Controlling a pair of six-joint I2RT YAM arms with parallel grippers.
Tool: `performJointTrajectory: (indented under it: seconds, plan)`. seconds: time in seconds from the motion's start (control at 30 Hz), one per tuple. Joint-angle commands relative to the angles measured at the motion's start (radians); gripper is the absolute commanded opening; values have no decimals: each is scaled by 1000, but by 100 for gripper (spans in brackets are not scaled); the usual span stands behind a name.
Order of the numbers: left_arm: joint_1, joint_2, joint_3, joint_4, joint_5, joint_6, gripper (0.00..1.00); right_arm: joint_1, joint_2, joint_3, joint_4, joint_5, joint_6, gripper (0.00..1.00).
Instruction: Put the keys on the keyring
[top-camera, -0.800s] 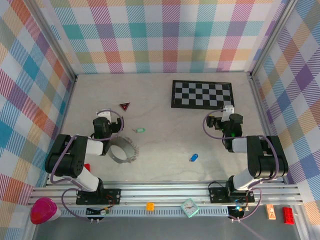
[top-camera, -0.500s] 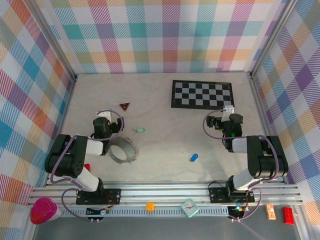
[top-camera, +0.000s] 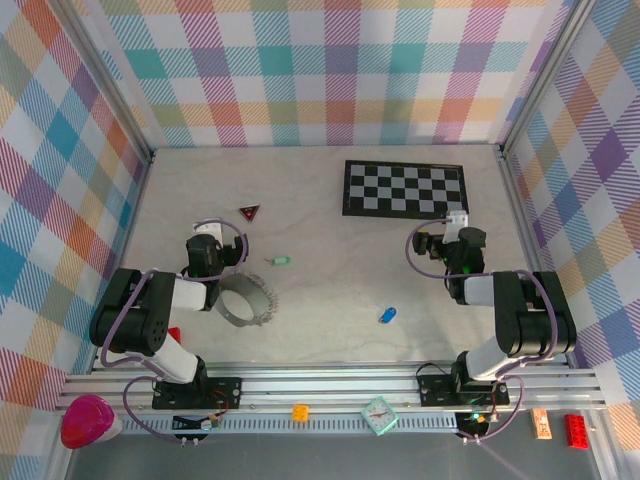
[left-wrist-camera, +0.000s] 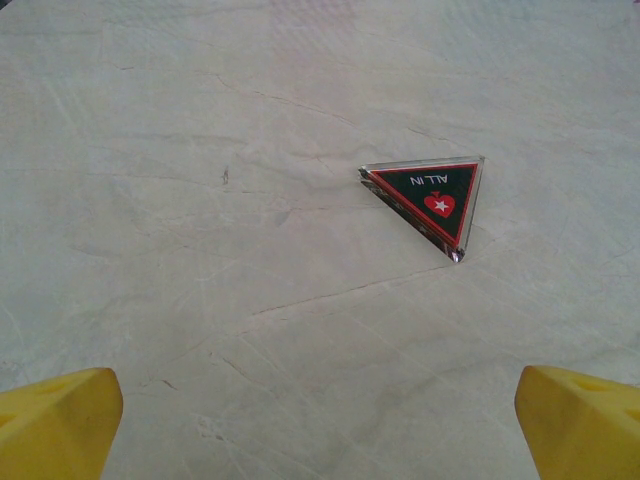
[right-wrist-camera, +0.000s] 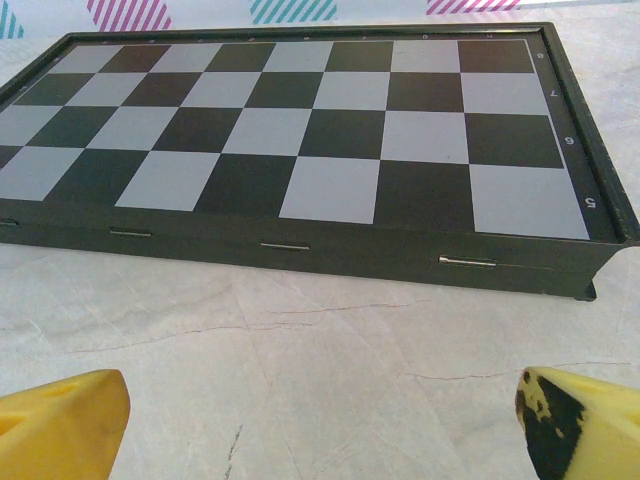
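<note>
Item 1. Table (top-camera: 330, 225): pale, walled by plaid panels (top-camera: 320, 70) at 9, 12 and 3 o'clock. Open room lies through the centre, between the arms.
Item 2. Keyring (top-camera: 245, 303): at 8 o'clock from centre, just beside the left arm.
Item 3. Mint-green key (top-camera: 282, 261): at 9 o'clock, near centre, apart from the ring.
Item 4. Blue key (top-camera: 387, 316): at 4 o'clock, lying free.
Item 5. Left gripper (left-wrist-camera: 320, 425): spread wide, empty. Its wrist view reads "ALL IN" on the red triangle (left-wrist-camera: 430, 200).
Item 6. Right gripper (right-wrist-camera: 320, 425): spread wide, empty. Its wrist view shows the near side wall of the checkerboard (right-wrist-camera: 300, 130), which sits at 1 o'clock.
</note>
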Motion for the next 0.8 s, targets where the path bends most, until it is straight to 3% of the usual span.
performJointTrajectory:
  seconds: [0.0, 0.3, 0.43, 0.53, 0.67, 0.77]
  plan:
    - [13, -3, 21, 6, 20, 6, 100, 2, 3, 12, 13, -4, 14, 99]
    - [12, -72, -4, 4, -50, -16, 100, 3, -14, 13, 0, -48, -6, 99]
    - [12, -210, -8, -99, -50, -15, 100, 10, -144, 48, -193, -87, -22, 99]
    - [12, -333, -2, -200, -98, -62, 100, 12, -269, 98, -390, -38, 51, 99]
    - [12, -482, 42, -418, -210, -231, 100, 17, -399, 133, -589, -49, 283, 99]
    - [12, -551, 134, -720, -292, -348, 100, 40, -450, 135, -668, -110, 434, 91]
